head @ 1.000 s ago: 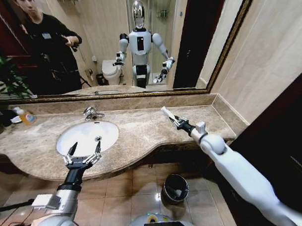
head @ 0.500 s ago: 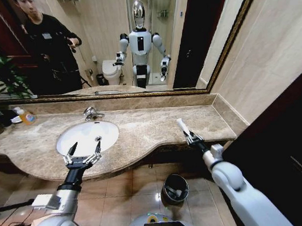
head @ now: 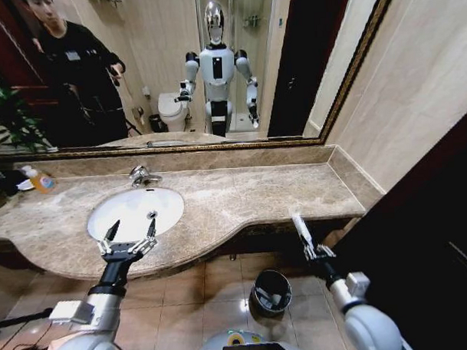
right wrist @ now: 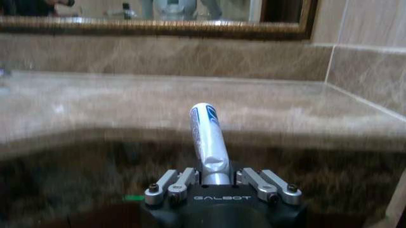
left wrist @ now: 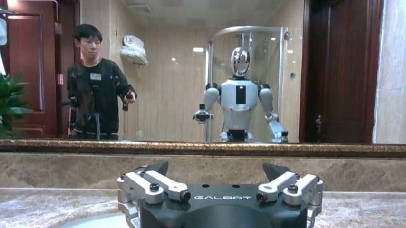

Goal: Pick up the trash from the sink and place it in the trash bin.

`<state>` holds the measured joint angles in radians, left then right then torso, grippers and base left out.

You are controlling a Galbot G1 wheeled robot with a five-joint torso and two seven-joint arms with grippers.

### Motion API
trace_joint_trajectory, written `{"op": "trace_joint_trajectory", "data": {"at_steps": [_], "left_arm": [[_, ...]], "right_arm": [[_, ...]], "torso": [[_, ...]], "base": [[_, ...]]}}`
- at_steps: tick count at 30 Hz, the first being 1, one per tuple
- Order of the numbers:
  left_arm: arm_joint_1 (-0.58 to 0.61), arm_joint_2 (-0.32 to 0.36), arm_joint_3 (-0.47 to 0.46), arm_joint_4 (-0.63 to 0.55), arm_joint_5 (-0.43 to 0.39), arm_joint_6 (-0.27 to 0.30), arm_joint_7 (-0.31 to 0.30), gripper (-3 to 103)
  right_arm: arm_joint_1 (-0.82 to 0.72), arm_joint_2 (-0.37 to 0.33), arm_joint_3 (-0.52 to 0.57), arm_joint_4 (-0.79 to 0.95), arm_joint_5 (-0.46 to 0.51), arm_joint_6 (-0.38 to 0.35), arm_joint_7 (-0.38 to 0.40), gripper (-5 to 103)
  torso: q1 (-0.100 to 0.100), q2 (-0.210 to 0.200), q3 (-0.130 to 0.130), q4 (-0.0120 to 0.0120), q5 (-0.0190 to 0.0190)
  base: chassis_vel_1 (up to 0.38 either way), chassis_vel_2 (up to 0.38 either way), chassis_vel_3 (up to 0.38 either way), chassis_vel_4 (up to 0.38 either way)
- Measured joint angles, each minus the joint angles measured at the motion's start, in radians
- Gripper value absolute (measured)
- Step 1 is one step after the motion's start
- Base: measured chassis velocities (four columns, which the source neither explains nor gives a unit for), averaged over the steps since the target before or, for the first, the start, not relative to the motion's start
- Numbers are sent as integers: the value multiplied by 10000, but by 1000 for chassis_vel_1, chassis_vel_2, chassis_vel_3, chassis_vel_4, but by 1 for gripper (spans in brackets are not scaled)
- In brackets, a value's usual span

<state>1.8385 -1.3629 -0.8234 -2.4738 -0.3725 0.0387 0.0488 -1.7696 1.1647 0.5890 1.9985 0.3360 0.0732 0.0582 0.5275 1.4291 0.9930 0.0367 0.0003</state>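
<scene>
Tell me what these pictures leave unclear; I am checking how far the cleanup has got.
- Bin contents: head view, pale bits inside too small to identify.
- Sink: head view, left pincer hangs over its front edge, hiding part; left wrist view cuts the basin off at the frame edge.
- Tube print: right wrist view, blurred; right pincer covers its base.
- Bottle label: head view, too small.

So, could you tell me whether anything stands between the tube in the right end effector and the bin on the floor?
Nothing visible does. The right end effector holds the tube off the counter's front edge, above the floor. The bin stands open below and toward the robot's left, with bare tiles around it.
</scene>
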Motion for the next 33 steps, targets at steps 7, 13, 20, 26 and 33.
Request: {"op": "trace_joint_trajectory", "data": {"at_steps": [7,13,20,26,33], "left_arm": [[0,0,0,0,0,0,0,100],[0,0,0,0,0,0,0,100],[0,0,0,0,0,0,0,100],[0,0,0,0,0,0,0,100],[0,-1,0,0,0,0,0,100]], "right_arm": [[318,337,-608,-1878,-552,701,-78,25],[819,595,-1012,-3852,-1009,1267,-145,25],[1934,1029,-1614,-6274,-1366,1699,42,25],[2952,1249,-2362,-8359,-1376,2253,433,25],[3614,1749,-2485,-9631,-1617,2445,453,25]], "torso": [[1,0,0,1,-2],[1,0,0,1,-4],[1,0,1,0,-2],[1,0,1,1,-3],[1,0,1,2,-5]], "base": [[0,0,0,0],[0,0,0,0],[0,0,0,0],[0,0,0,0],[0,0,0,0]]}}
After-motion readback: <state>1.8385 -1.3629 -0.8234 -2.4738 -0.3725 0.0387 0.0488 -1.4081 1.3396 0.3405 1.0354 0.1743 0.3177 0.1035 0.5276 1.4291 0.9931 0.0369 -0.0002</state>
